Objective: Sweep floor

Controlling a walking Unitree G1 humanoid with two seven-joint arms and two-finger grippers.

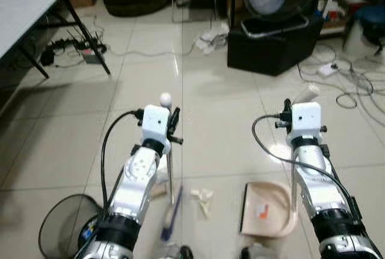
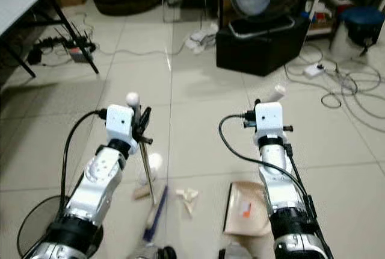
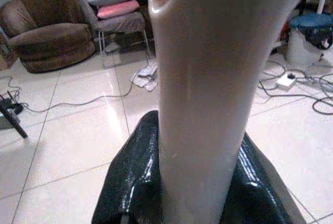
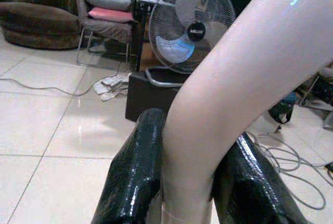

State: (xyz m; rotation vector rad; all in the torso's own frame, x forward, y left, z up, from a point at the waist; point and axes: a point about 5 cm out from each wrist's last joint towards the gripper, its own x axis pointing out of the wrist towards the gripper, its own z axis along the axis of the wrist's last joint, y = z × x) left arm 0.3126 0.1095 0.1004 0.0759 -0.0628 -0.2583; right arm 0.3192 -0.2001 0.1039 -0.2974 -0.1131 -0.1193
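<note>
I've got both grippers clamped: left gripper (image 3: pixel 195 193) on the cream-handled blue-bristled broom (image 1: pixel 171 211), right gripper (image 4: pixel 190 182) on the beige plastic dustpan (image 1: pixel 264 211). The crumpled paper scrap (image 1: pixel 202 199) isn't swept in yet.

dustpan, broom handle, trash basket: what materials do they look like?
Dustpan: likely plastic, beige, smooth moulded pan and glossy curved handle, in the right end effector. Broom handle: cream, glossy, probably plastic or coated; held by the left end effector. Trash basket: dark see-through mesh, probably wire.
</note>
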